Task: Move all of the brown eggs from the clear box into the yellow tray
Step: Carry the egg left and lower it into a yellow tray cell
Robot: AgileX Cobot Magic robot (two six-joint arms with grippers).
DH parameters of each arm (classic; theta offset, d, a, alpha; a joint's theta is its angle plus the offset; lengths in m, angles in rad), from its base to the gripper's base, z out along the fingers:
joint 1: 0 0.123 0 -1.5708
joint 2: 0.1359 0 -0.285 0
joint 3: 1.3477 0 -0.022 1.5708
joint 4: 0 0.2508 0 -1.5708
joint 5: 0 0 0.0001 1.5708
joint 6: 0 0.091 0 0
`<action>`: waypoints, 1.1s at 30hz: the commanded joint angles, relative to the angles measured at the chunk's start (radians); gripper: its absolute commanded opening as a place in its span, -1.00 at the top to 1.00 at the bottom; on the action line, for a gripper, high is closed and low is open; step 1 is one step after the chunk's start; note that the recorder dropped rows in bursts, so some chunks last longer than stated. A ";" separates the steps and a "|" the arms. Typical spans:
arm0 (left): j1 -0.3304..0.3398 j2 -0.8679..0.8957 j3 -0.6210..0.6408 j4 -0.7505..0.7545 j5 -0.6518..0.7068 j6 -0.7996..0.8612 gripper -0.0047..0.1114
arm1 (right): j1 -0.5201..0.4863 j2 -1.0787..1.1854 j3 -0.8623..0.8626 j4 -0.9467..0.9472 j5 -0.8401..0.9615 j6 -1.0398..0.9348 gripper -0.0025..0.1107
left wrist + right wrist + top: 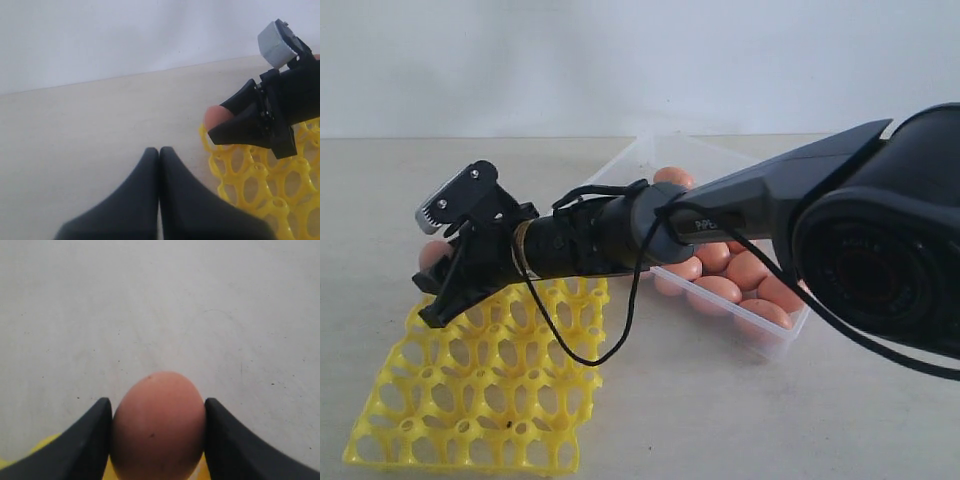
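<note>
egg clamped in right gripper, mid-left of exterior frame above yellow tray upper edge; left gripper pinched closed, empty.

roughly nine brown eggs, one tray, one box.

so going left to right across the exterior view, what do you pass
yellow tray → right gripper shut on a brown egg → clear box holding the other brown eggs. yellow tray first: it spreads under the gripper, but starts further left.
</note>
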 commanded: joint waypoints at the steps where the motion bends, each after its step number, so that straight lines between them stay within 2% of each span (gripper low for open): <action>1: -0.003 -0.002 0.003 0.001 -0.009 0.005 0.99 | 0.025 -0.001 -0.006 -0.008 0.001 -0.059 0.67; 2: -0.003 -0.002 0.003 0.001 -0.009 0.005 0.99 | 0.028 -0.001 -0.006 -0.008 0.006 -0.063 0.51; 5: -0.003 -0.002 0.003 0.001 -0.009 0.005 0.99 | 0.029 -0.001 -0.006 -0.008 0.024 -0.063 0.21; 10: -0.003 -0.002 0.003 0.001 -0.009 0.005 0.99 | 0.029 -0.001 -0.006 -0.004 0.115 -0.063 0.10; 15: -0.003 -0.002 0.003 0.001 -0.009 0.005 0.99 | 0.029 -0.001 -0.006 0.003 0.130 -0.063 -0.19; 28: -0.003 -0.002 0.003 0.001 -0.009 0.005 0.99 | 0.029 -0.075 -0.006 0.003 0.130 -0.073 -0.21; 33: -0.003 -0.002 0.003 0.001 -0.009 0.005 0.99 | 0.029 -0.195 -0.006 0.003 0.314 -0.001 -0.19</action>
